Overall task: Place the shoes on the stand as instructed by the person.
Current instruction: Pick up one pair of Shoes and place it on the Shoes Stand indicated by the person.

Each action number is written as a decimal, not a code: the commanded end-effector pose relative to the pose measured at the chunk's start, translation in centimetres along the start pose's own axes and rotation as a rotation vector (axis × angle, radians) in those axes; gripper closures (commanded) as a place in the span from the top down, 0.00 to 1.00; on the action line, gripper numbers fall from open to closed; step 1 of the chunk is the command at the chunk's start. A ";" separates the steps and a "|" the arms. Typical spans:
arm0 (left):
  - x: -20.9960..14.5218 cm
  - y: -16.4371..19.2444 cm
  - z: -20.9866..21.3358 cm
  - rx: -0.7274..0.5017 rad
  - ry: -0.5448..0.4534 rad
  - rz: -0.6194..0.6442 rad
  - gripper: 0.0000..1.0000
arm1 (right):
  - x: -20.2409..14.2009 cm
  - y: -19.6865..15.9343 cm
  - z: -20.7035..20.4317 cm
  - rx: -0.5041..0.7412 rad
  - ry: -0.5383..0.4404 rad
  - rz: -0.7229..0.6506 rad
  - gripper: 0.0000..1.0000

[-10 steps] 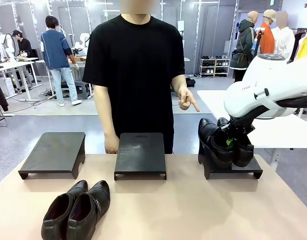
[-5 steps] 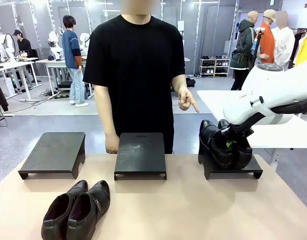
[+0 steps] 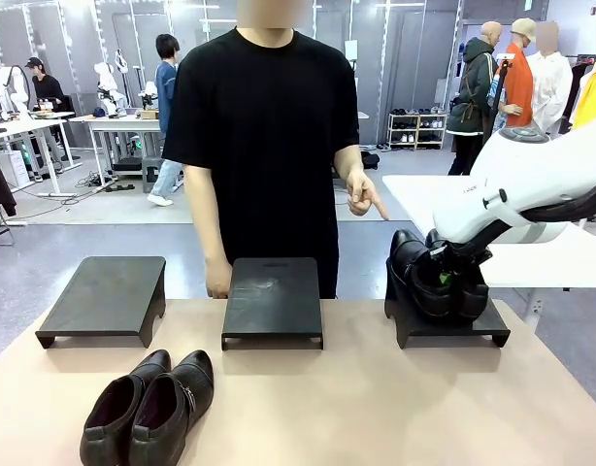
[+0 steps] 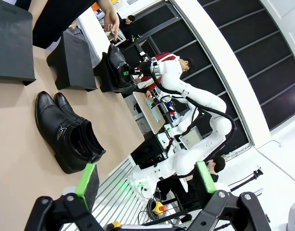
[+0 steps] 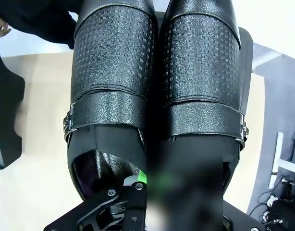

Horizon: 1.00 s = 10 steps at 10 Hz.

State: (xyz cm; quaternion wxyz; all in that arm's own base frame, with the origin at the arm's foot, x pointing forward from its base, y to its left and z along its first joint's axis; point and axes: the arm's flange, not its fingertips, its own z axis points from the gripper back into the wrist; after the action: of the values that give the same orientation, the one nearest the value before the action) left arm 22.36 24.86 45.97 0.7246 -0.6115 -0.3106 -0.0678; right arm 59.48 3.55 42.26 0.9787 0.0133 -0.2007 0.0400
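**Seat the held pair flat on the right stand, then let go cleanly**

The left gripper [image 4: 145,179] hangs at the robot's left, jaws spread wide with nothing between them. On the table [image 3: 376,417] the loose pair [image 3: 148,408] lies side by side, just in front of the left stand [image 3: 102,296]. Neither that nor the middle stand [image 3: 273,299] bears a shoe.

The person's hand [image 3: 361,191] points down toward the right stand [image 3: 451,328], where the held pair [image 3: 410,262] sits. The right gripper [image 3: 442,279] is clamped tight on the two inner collars, pinched together.

Whether both soles already bear fully I cannot tell. The sound way is to lower until they lie flat inside the stand's edges, open slowly, then lift straight up so no finger drags a collar.

The tabletop is smooth, matt and tan. Behind is an open workshop with benches and people well apart.
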 end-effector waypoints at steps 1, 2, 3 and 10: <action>0.0 -0.1 0.1 -0.016 -0.003 -0.013 1.00 | 1.0 -0.5 -0.1 0.018 -0.058 -0.007 0.07; 0.0 -0.1 0.1 -0.016 -0.003 -0.013 1.00 | 1.1 -0.6 -0.6 0.019 -0.064 -0.025 0.07; 0.0 -0.1 0.1 -0.016 -0.003 -0.013 1.00 | 1.0 -0.6 -0.9 0.025 -0.061 -0.030 0.07; 0.0 -0.1 0.1 -0.016 -0.003 -0.013 1.00 | 0.8 -0.6 -0.5 0.028 -0.066 -0.043 1.00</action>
State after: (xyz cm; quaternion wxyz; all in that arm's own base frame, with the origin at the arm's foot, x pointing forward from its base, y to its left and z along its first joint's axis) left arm 22.36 24.86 45.97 0.7246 -0.6115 -0.3106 -0.0678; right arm 60.27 3.35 42.12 0.9743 0.0271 -0.2223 0.0227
